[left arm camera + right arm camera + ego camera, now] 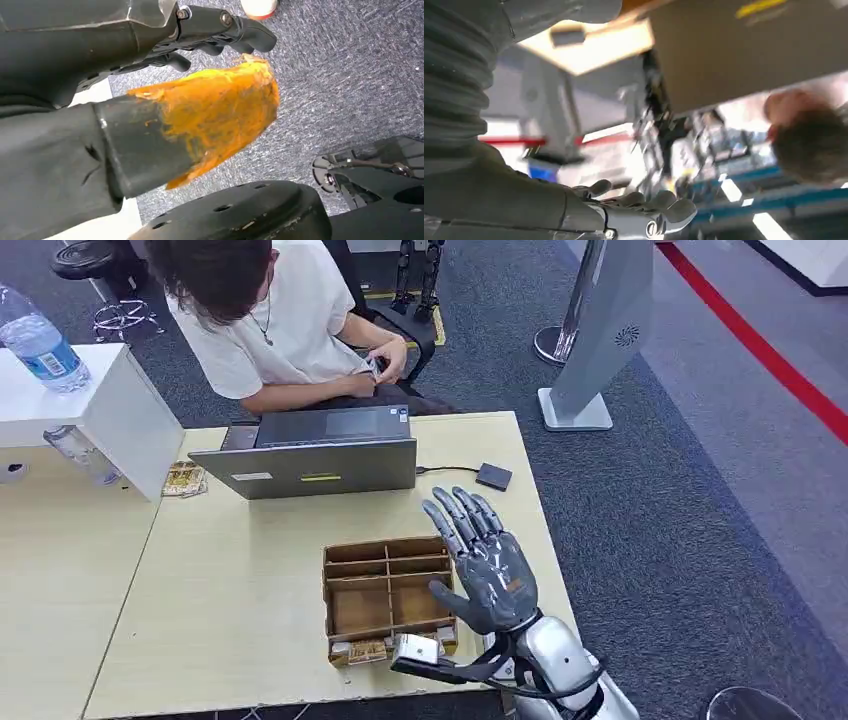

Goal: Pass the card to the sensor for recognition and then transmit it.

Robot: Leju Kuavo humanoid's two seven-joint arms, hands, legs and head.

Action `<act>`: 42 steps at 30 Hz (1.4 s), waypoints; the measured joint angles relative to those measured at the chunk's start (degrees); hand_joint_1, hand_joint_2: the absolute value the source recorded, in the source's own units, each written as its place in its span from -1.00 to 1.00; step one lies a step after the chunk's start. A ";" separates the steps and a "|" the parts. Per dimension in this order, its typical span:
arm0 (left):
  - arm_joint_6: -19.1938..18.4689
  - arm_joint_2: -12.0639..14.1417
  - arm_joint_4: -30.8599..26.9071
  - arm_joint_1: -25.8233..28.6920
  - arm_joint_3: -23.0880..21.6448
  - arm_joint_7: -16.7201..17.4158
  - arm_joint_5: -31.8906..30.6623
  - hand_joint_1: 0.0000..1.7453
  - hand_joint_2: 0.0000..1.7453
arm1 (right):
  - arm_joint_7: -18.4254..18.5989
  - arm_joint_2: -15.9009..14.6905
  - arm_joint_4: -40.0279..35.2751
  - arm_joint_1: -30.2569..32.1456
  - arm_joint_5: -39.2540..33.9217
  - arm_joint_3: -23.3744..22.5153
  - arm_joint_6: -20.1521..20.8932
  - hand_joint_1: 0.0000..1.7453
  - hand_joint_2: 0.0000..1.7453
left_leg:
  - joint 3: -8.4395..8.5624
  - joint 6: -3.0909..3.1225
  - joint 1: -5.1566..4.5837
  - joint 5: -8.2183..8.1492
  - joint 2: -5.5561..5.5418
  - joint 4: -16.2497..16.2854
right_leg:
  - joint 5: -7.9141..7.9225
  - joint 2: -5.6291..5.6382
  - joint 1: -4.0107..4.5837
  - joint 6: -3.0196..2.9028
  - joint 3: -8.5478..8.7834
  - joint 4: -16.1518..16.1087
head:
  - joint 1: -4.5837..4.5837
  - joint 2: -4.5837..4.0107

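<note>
Right hand (487, 565): raised over the table's (230, 600) near right corner, palm side turned down and away, fingers (462, 510) spread and nearly straight, thumb out to the side. It holds nothing and touches nothing. In the right wrist view the fingertips (674, 210) splay apart with blurred background beyond.

Left hand (220, 30): in the left wrist view, hanging over grey carpet (350, 75), dark fingers loosely bent with nothing between them; whether they are fully closed cannot be told. Its orange-stained thumb is in front.

Tray (385, 590): brown, divided into compartments, on the table just left of the right hand. Its upper compartments look bare.

Cards (368, 648): small pieces lie in the tray's near row, by the robot's wrist; a pale one (415, 648) sits at the near right corner.

Sensor (493, 476): small dark square on the table's far right, cabled toward the laptop (315, 465), well apart from the hand.

Person (270, 320): seated behind the laptop, hands together.

Bottle (40, 345): on a white box (110, 410), far left.
</note>
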 joint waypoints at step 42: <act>-0.20 0.09 0.00 -0.03 0.00 -0.48 -0.74 -1.00 -1.00 | 3.02 -1.35 9.16 -4.65 0.90 3.76 6.14 -1.00 1.00 | -0.02 0.00 0.00 0.01 -0.01 0.00 | 0.02 0.00 0.00 0.02 0.00 0.00 | 0.02 0.00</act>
